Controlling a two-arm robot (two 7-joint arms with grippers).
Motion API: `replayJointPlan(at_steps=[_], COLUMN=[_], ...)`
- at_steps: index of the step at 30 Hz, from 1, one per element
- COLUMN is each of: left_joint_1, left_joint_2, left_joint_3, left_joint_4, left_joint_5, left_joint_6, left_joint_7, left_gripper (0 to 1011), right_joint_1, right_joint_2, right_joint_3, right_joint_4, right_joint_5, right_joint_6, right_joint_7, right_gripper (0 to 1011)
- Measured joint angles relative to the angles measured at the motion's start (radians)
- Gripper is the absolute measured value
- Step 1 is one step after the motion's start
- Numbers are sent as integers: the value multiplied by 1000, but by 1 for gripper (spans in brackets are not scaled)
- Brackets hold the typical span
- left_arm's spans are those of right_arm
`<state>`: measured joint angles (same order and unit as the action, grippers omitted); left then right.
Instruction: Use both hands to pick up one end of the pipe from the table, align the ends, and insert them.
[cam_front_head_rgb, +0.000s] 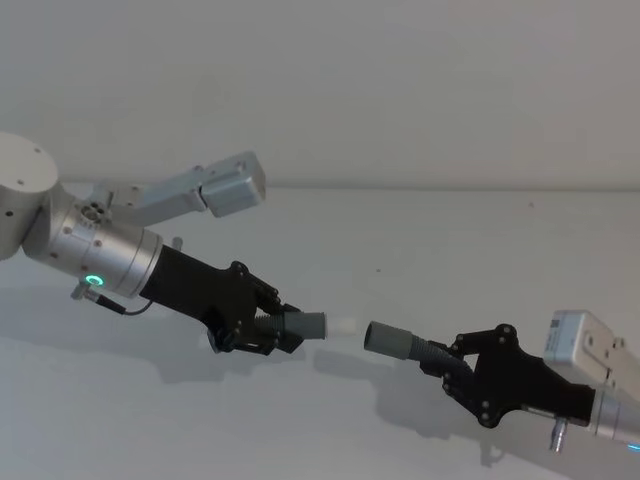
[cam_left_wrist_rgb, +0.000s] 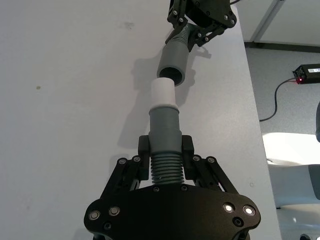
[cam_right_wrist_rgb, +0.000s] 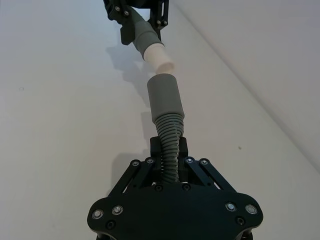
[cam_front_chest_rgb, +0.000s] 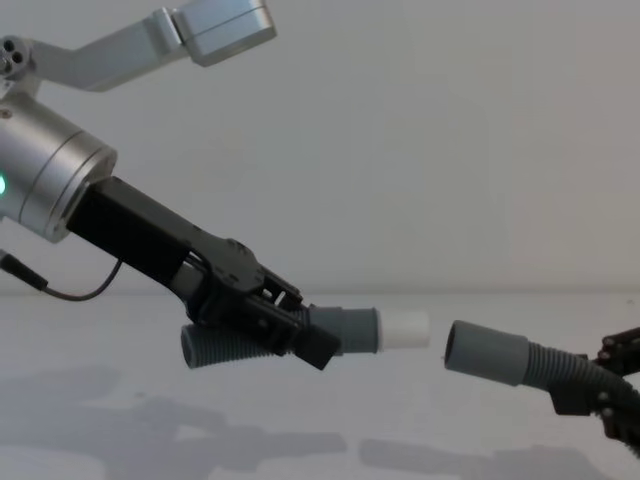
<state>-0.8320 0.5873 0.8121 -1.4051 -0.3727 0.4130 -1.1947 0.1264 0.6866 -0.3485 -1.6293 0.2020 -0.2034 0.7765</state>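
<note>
Both hose pieces are lifted clear of the table (cam_front_head_rgb: 420, 250) and held facing each other with a small gap between them. The left hand (cam_front_head_rgb: 268, 330) is clamped on the ribbed part of its pipe piece (cam_front_chest_rgb: 300, 340), whose grey cuff ends in the white spigot (cam_front_head_rgb: 344, 326). The right hand (cam_front_head_rgb: 462, 368) is clamped on the ribs of the other pipe piece (cam_right_wrist_rgb: 167, 132), its open grey cuff (cam_front_head_rgb: 388, 338) pointing at the spigot. The two axes look slightly off line, so pushing now could jam the spigot on the cuff's rim; the flexible ribbed hose may also bend under the push, tipping the cuff aside rather than letting the ends slide together
</note>
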Motion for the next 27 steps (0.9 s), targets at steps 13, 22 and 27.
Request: replayJointPlan(at_steps=[13,22,27], left_joint_1=[-24,-38,-46], left_joint_2=[-18,-28,-33], left_joint_3=[20,32,38], left_joint_4=[37,60,72], left_joint_5=[-4,-9,-12], left_joint_6=[-13,-23,-28], left_joint_7=[-13,-21,-26], left_gripper=[353,353,353], right_joint_1=[16,29,35], right_joint_2=[2,2,2], right_joint_3=[-14,-25,-29], right_joint_4=[12,23,27], right_joint_5=[2,5,7], right_joint_6=[6,9,9], right_joint_7=[-5,-9,-10], right_gripper=[146,147,147])
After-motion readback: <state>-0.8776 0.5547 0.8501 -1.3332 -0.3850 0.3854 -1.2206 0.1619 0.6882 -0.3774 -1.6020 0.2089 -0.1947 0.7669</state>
